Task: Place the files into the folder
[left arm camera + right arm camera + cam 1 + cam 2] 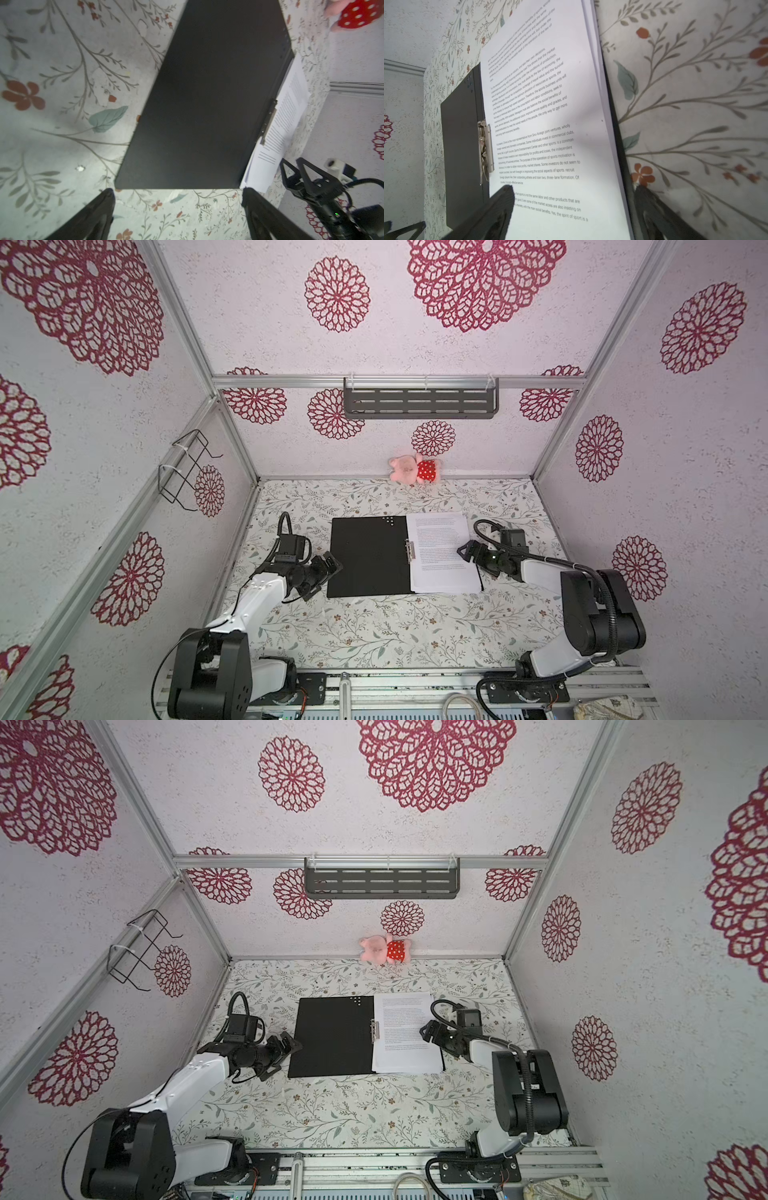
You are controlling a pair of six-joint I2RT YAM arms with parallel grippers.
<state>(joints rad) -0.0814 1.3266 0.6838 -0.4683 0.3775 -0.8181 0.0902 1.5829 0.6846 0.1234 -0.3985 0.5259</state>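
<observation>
The folder [368,558] lay open, black side up; the files [442,560] hid its right half. The left gripper [324,578] beside it and the right gripper [466,551] over the files gaped wide, empty.

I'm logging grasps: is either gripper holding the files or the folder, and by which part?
Nothing is held. The left gripper is open beside the folder; the right gripper is open over the files.

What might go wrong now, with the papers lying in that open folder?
The files are fanned and reach the edges of the folder; closing it might crease them. Its black cover lies flat on the table, so the open left jaws may struggle to lift it.
</observation>
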